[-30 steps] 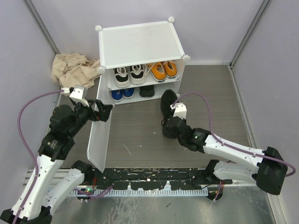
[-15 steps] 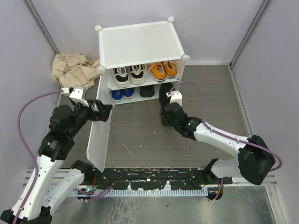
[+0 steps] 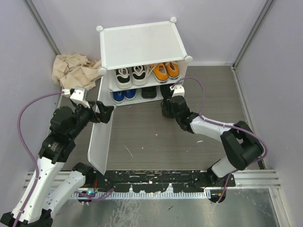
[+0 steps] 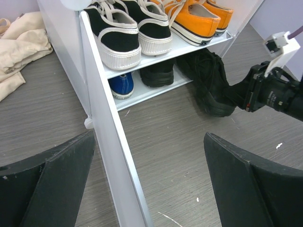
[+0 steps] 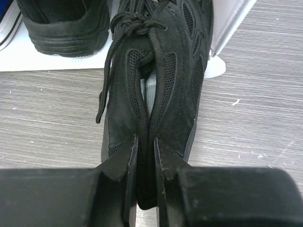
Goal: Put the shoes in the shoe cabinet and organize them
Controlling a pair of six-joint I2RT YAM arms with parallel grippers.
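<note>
Right gripper (image 5: 144, 142): jaws narrow, pinching the folded collar of the black sneaker (image 5: 177, 71). The sneaker sits on the tabletop, toe at the lower shelf's right front edge of the shoe cabinet (image 3: 142, 45).

Handling, judged: light, soft mesh. The collar collapses, so the heel is probably the firmer hold.

Left gripper (image 4: 149, 175): jaws wide, either side of the door panel (image 4: 109, 142).

Toe cropped; shelf depth unseen.

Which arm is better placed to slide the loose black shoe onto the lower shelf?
Right. The right gripper grips the black shoe by its heel, toe at the lower shelf beside the other black shoe. The left gripper straddles the open door, jaws open.
</note>
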